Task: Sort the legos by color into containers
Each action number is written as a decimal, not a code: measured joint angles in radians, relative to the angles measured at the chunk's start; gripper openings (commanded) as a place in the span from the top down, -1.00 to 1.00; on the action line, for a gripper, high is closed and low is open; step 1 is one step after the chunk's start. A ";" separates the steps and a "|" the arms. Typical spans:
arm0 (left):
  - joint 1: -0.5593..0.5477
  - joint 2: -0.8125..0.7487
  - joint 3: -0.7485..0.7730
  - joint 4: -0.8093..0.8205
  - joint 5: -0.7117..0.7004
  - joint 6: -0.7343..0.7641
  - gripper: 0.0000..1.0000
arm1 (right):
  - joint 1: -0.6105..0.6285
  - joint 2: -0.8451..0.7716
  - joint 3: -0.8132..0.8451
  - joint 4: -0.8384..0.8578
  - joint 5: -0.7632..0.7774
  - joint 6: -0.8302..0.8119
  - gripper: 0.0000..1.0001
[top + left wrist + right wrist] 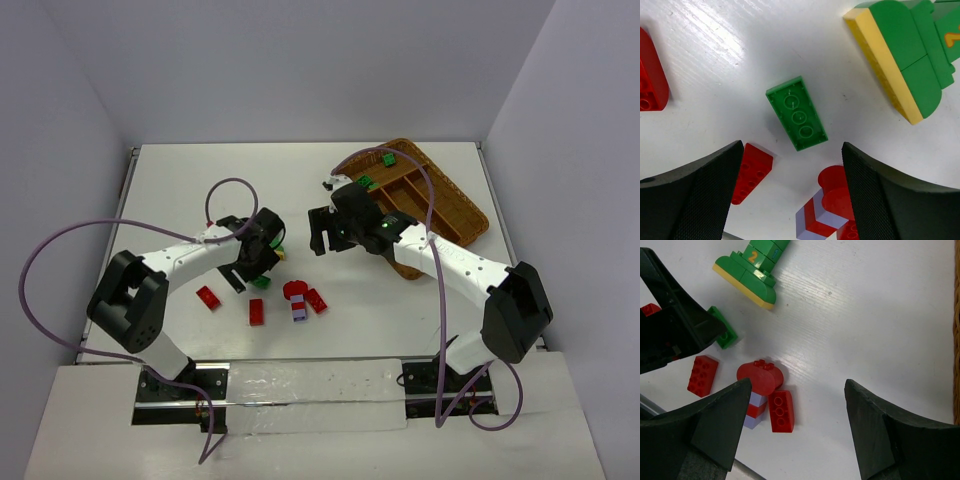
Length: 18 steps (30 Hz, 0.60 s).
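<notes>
Left gripper [792, 162] open and empty over the green brick [796, 113], which lies flat on the desk [715, 65]. Right gripper [797, 390] likewise open, empty. Advise rotating slightly to span the brick's narrow width before descending; clearance seemingly ample.

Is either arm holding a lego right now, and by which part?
Nothing is held. Both the left tool and the right tool stand open and empty; the green brick lies untouched.
</notes>
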 measured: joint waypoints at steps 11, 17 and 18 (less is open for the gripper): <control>0.000 0.060 0.018 0.030 -0.003 -0.008 -0.63 | -0.005 0.006 0.002 -0.008 -0.010 -0.005 -0.65; 0.000 0.096 0.018 0.058 -0.003 -0.019 -0.48 | -0.013 0.009 0.010 -0.016 -0.013 -0.008 -0.65; 0.000 0.103 0.018 0.062 -0.003 -0.020 -0.43 | -0.014 0.010 0.011 -0.016 -0.014 -0.008 -0.65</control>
